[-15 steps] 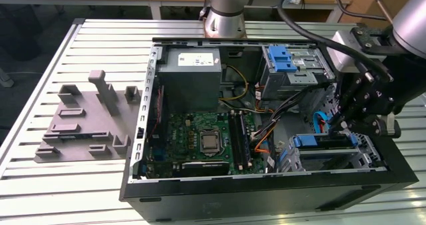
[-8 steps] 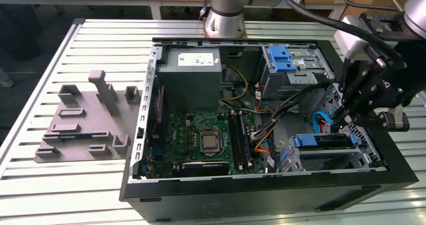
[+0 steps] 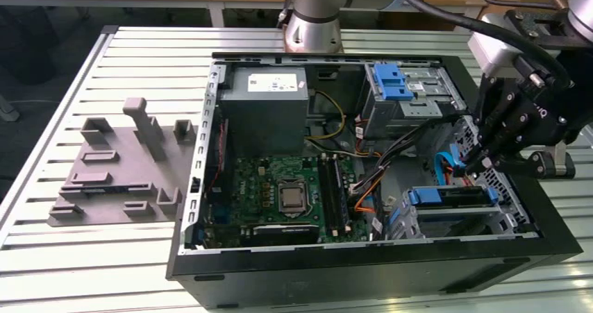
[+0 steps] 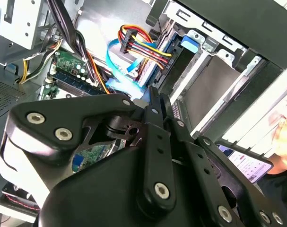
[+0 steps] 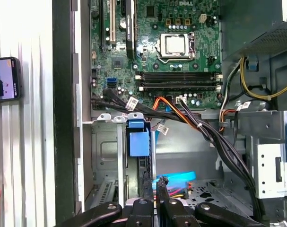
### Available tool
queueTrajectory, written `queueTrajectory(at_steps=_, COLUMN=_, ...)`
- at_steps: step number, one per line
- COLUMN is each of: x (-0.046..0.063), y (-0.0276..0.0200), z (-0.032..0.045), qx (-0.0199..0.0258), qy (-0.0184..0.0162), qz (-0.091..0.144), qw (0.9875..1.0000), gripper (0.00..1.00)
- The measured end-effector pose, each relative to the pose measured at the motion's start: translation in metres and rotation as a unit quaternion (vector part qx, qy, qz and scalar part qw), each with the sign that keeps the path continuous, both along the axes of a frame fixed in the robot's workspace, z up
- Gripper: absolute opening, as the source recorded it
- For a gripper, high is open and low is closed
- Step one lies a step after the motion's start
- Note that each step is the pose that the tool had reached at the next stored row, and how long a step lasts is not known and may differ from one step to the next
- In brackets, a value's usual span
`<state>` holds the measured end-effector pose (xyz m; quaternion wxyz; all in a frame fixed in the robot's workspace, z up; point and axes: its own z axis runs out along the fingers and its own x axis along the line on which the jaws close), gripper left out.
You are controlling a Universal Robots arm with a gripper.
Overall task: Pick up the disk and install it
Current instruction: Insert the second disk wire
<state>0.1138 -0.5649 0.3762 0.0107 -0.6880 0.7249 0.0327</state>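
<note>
Disk (image 3: pixel 451 198): seated in the lower bay of the open case (image 3: pixel 371 271), at the exterior view's right, near the front corner. Seen edge-on in both wrist views (image 5: pixel 136 142) (image 4: pixel 189 42); blue carrier tab and a dark narrow edge showing, broad faces hidden between the grey bay walls.

Gripper (image 3: pixel 474 162): closed, fingers nearly meeting, nothing visible between them. Poised just above the bay, beside the disk; contact with it not discernible. Tips close to the blue data cable (image 4: pixel 117 71) and a bundle of red, yellow and black wires.

Motherboard (image 3: pixel 278 188): flat on the case floor, partly crossed by black and orange cables.

Table (image 3: pixel 139 56): slatted, pale, carrying the case and a grey fixture (image 3: pixel 121 174) close beside it at the exterior view's left.

Phone (image 5: pixel 4 79): on the slats outside the case, cut by the frame edge.
</note>
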Motion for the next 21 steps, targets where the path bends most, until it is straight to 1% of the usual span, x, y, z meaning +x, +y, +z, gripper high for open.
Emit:
queueTrajectory(at_steps=3, x=0.000, y=0.0000, z=0.0014, qx=0.0001, qy=0.0000, qz=0.000, qw=1.0000, gripper=0.18)
queueTrajectory(at_steps=5, x=-0.003, y=-0.0001, z=0.0011, qx=0.0000, qy=-0.0001, qz=0.000, qw=1.0000, gripper=0.18)
queueTrajectory(at_steps=7, x=-0.008, y=-0.0006, z=-0.0010, qx=0.0000, qy=-0.0005, qz=0.001, qw=1.0000, gripper=0.18)
queueTrajectory(at_steps=11, x=-0.008, y=-0.0006, z=-0.0083, qx=0.0003, qy=-0.0005, qz=0.002, qw=1.0000, gripper=0.18)
queueTrajectory(at_steps=13, x=-0.008, y=-0.0006, z=-0.0116, qx=0.0019, qy=-0.0005, qz=0.002, qw=1.0000, gripper=0.18)
queueTrajectory(at_steps=14, x=-0.008, y=-0.0006, z=-0.0149, qx=0.0038, qy=-0.0005, qz=0.003, qw=1.0000, gripper=0.18)
queueTrajectory(at_steps=15, x=-0.008, y=-0.0006, z=-0.0163, qx=0.0051, qy=-0.0005, qz=0.003, qw=1.0000, gripper=0.18)
queueTrajectory(at_steps=17, x=-0.008, y=-0.0006, z=-0.0180, qx=0.0095, qy=-0.0005, qz=0.003, qw=0.9999, gripper=0.18)
queueTrajectory(at_steps=18, x=-0.008, y=-0.0005, z=-0.0189, qx=0.0103, qy=-0.0005, qz=0.003, qw=0.9999, gripper=0.18)
queueTrajectory(at_steps=21, x=-0.008, y=-0.0006, z=-0.0239, qx=0.0103, qy=-0.0008, qz=0.003, qw=0.9999, gripper=0.18)
